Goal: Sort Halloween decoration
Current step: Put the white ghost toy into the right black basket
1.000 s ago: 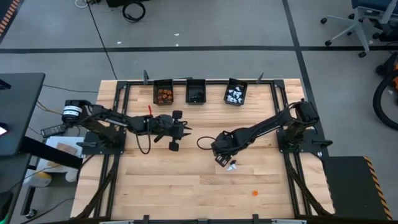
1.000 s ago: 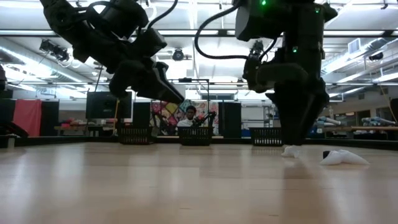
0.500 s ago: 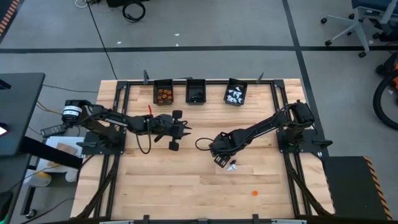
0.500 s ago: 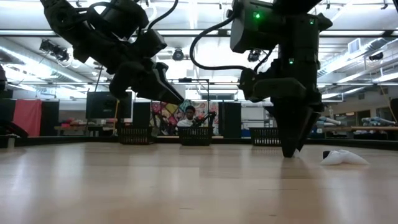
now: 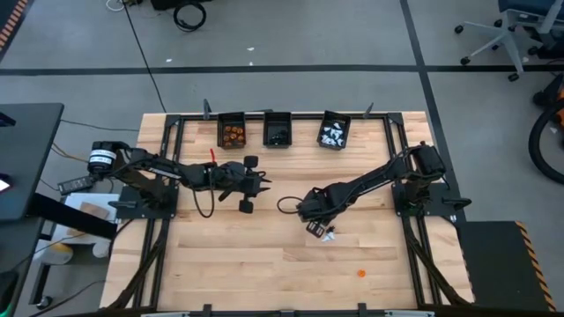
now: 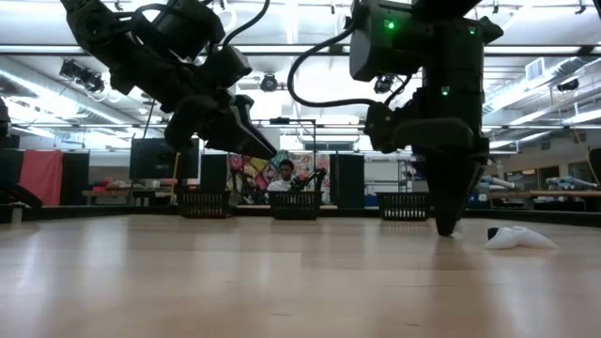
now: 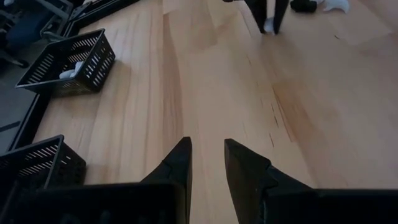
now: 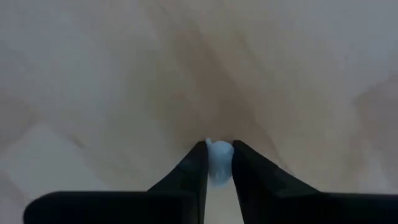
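1. Two arms are before you. The left gripper [image 5: 262, 182] hangs above the table's [image 5: 264, 264] left-centre, its fingers [image 7: 177, 171] slightly parted with nothing between them.
2. Three black bins [image 5: 276, 129] line the far edge, holding orange, black and white trinkets.
3. The right gripper [image 8: 219, 158] stands tip-down on the wood near the centre; its fingers [image 8: 194, 168] pinch a small white trinket [image 8: 218, 160].
4. Another white trinket [image 6: 519, 238] lies just beside it.
5. An orange trinket [image 5: 359, 273] rests well apart, toward the near edge.
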Robot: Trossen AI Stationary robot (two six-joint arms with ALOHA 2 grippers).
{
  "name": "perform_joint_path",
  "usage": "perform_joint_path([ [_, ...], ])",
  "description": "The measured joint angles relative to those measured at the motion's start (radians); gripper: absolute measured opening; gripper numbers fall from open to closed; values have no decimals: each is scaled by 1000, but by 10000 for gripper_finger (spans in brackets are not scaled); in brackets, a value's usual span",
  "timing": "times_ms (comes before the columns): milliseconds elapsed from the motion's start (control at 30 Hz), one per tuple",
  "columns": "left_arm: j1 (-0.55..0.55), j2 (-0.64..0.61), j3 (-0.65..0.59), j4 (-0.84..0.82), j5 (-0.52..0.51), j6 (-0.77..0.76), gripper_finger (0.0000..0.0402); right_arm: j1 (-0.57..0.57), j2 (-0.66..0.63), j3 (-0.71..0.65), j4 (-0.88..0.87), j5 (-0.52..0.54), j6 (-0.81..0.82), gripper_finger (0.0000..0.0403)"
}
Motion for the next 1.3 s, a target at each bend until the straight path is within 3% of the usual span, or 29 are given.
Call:
perform_joint_path([
  [233,0,8,0,-26,29,-5,73,-18,-8,54,-59,64,-109,67],
  [433,-1,66,0,-22,77,-34,73,-99,-60,60,-120,145,-199,67],
  [867,-4,119,0,-16,77,-138,73,-423,-217,60,-127,282,-516,67],
  [1100,-50,119,0,-19,77,-199,73,-660,-212,60,-66,249,-699,68],
  [1300,-92,119,0,-27,62,-245,73,-864,-204,60,31,95,-812,68],
])
